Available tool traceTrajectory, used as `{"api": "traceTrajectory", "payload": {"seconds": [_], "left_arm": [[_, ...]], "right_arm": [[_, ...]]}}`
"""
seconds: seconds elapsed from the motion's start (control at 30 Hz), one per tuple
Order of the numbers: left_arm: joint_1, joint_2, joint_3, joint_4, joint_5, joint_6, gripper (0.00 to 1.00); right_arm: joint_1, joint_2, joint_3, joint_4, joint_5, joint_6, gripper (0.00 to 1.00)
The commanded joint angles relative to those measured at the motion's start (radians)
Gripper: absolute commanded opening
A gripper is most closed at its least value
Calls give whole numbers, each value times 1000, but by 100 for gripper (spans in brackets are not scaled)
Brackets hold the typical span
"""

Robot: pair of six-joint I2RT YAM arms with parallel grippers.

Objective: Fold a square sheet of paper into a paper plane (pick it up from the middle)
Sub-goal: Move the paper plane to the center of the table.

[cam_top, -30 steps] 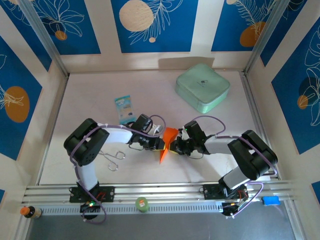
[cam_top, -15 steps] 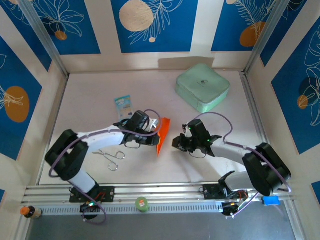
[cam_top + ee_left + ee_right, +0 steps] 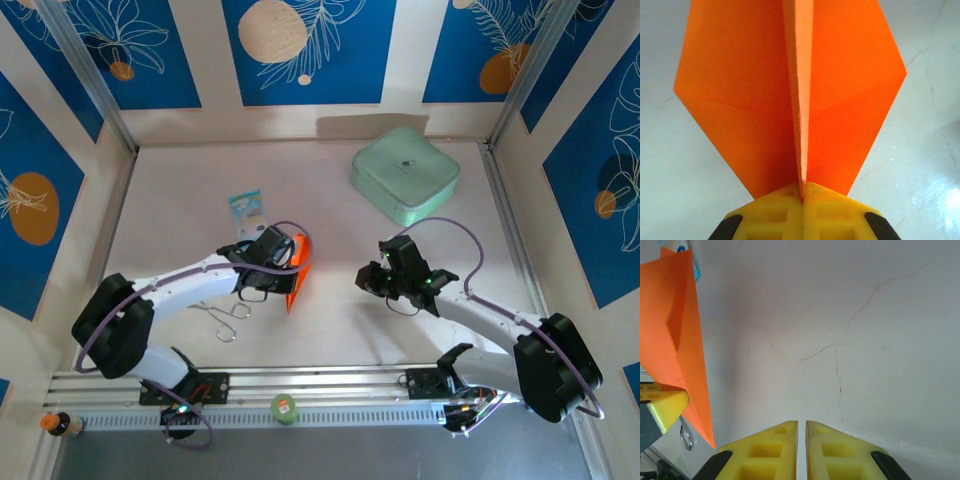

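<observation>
The square sheet of paper is folded into a pointed orange paper plane [image 3: 297, 274] with a centre crease, held left of the table's middle. My left gripper [image 3: 283, 262] is shut on it. In the left wrist view the yellow jaws of the left gripper [image 3: 803, 192] pinch the centre fold, and the paper plane's [image 3: 750, 90] wings spread to both sides. My right gripper [image 3: 366, 277] hovers apart, to the right of the plane. In the right wrist view the right gripper [image 3: 801, 432] is slightly open with nothing between its jaws, and the paper plane [image 3: 677, 340] hangs at the left edge.
A mint-green box [image 3: 405, 176] sits at the back right. A small blue-and-white packet [image 3: 246, 216] lies behind the left gripper. A metal wire clip [image 3: 226, 314] rests on the table under the left arm. Walls close in the table on three sides.
Both grippers met at the paper a second ago. The left gripper has since carried the plane to the left, and the right gripper has drawn back to the right without it.
</observation>
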Motion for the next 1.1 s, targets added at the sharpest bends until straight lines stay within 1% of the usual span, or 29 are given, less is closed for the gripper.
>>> {"api": "traceTrajectory", "payload": {"seconds": [0.0, 0.17, 0.47, 0.93, 1.07], "left_arm": [[-33, 34, 58, -77, -74, -2, 3], [-72, 114, 119, -121, -120, -21, 0], [-110, 197, 174, -144, -144, -30, 0], [-129, 242, 205, -167, -153, -39, 0], [-133, 252, 214, -177, -161, -42, 2]], "right_arm": [[-2, -15, -17, -30, 24, 13, 13], [-8, -15, -22, -49, 10, 15, 13], [-13, -18, -26, -57, -21, 13, 13], [-10, -41, -60, -48, -43, 40, 14], [-9, -42, -65, -45, -45, 41, 14]]}}
